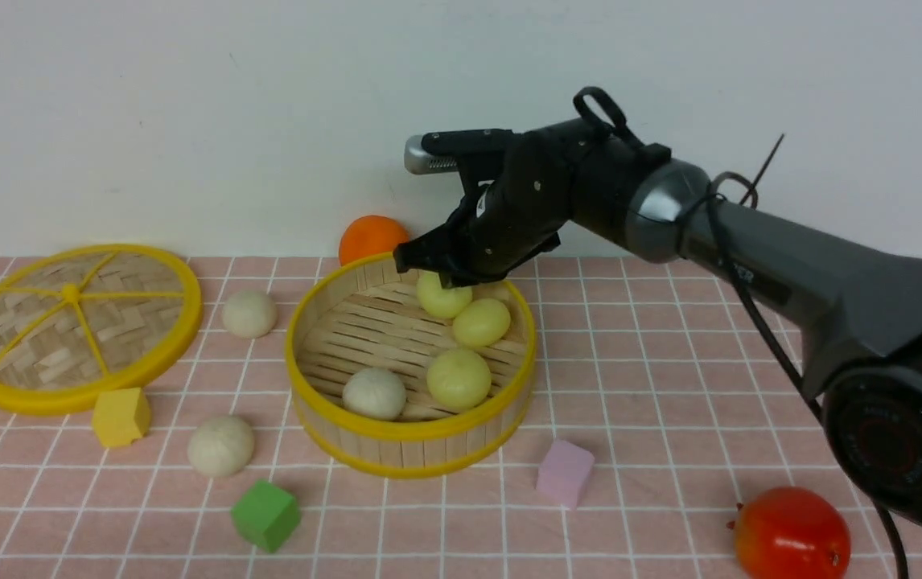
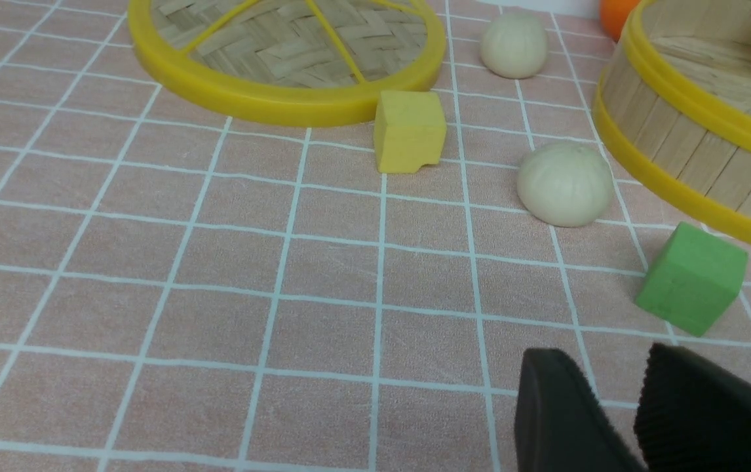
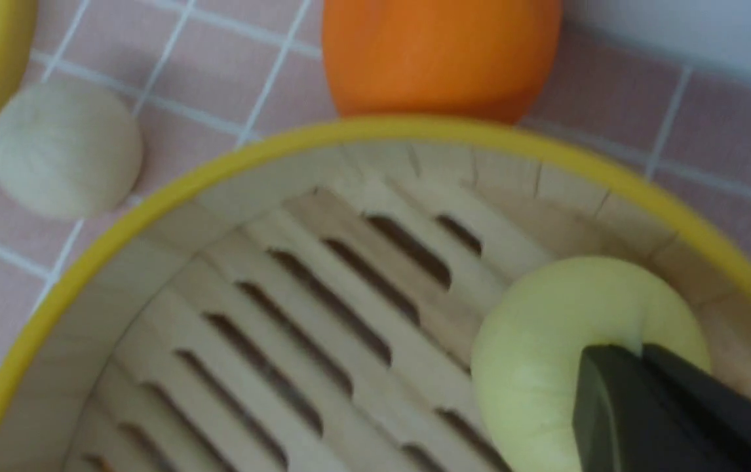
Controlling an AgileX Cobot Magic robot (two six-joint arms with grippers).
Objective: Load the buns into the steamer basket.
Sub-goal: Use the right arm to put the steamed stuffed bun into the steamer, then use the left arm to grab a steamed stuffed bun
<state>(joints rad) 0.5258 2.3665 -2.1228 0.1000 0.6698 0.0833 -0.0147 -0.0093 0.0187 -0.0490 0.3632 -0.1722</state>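
- Slatted wooden steamer basket (image 1: 409, 434), yellow-rimmed, holds three smooth pale yellow buns (image 1: 458, 378) and one off-white bun (image 1: 375, 393).
- Right end effector (image 1: 454, 277) is closed tight at the far yellow bun (image 1: 442, 296).
- Left end effector (image 2: 611, 367) is parted, empty.

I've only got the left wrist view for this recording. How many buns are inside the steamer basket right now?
Observer: Four in the steamer basket: three pale yellow buns and one off-white bun.
Operator: Where's the right pincer?
Observer: The right pincer is over the basket's far side, at the rearmost yellow bun.
Operator: Gripping it?
Observer: No; the right wrist view shows its tips shut together over that bun, not around it.
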